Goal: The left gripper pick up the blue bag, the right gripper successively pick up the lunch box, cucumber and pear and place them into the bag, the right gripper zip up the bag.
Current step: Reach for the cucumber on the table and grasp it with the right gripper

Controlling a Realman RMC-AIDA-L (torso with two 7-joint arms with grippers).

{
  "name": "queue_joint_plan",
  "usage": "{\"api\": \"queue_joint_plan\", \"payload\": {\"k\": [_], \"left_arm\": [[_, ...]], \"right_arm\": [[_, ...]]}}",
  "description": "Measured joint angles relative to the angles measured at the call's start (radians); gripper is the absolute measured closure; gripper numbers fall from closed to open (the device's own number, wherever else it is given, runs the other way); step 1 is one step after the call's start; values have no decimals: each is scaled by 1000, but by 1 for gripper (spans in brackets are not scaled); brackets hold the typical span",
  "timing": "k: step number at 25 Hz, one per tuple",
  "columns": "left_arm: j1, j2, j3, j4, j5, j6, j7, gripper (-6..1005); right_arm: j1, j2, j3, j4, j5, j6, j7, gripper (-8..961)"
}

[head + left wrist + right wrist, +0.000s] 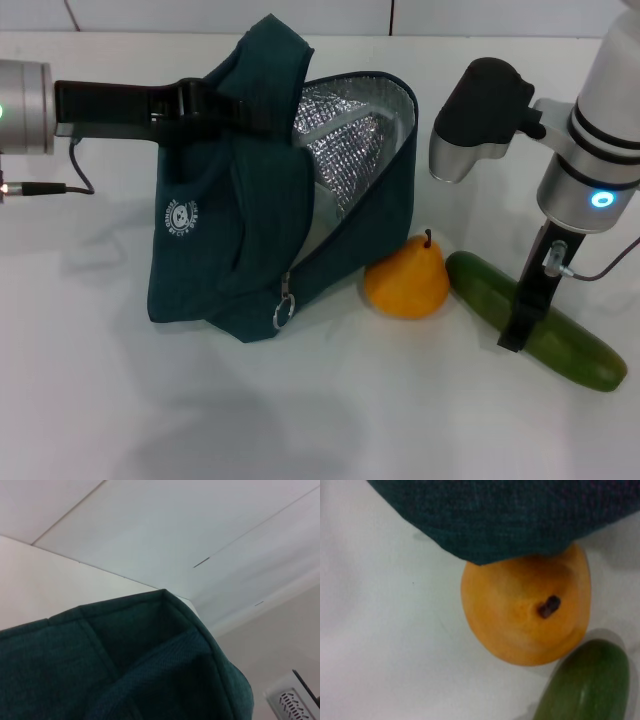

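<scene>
The left gripper [240,108] reaches in from the robot's left at the level of the bag's top, its 2 black fingers clenched on the fabric of a handle of the blue bag [240,230], so that the handle stands up in a peak above the fingers. The bag hangs tilted from that grip with its base on the white table [100,400], its mouth open toward the robot's right and showing the silver foil lining [345,140]; a round white logo [182,216] sits on its outer face and a ring zip pull [284,313] hangs near its lower edge. In the left wrist view only a fold of the teal fabric [125,665] fills the lower part, with pale wall panels behind. The right gripper [520,325] hangs down from its silver-white arm on the robot's right, its black tip right at the cucumber [535,318]; whether its fingers are spread or closed cannot be told. The cucumber lies slanting on the table, its farther end just beside the pear [407,279]. The pear stands upright, stem up, touching the bag's lower corner; the right wrist view looks down on the pear [525,612], with the bag's edge [510,515] overlapping it and the cucumber's rounded end [587,685] close by.
</scene>
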Motion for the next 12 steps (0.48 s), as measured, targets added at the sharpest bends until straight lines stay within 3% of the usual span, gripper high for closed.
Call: {"api": "queue_joint_plan", "payload": {"k": [12], "left_arm": [[0, 0, -1, 0, 0, 0, 8, 950]], "right_arm": [[3, 0, 0, -15, 1, -3, 2, 134]]}}
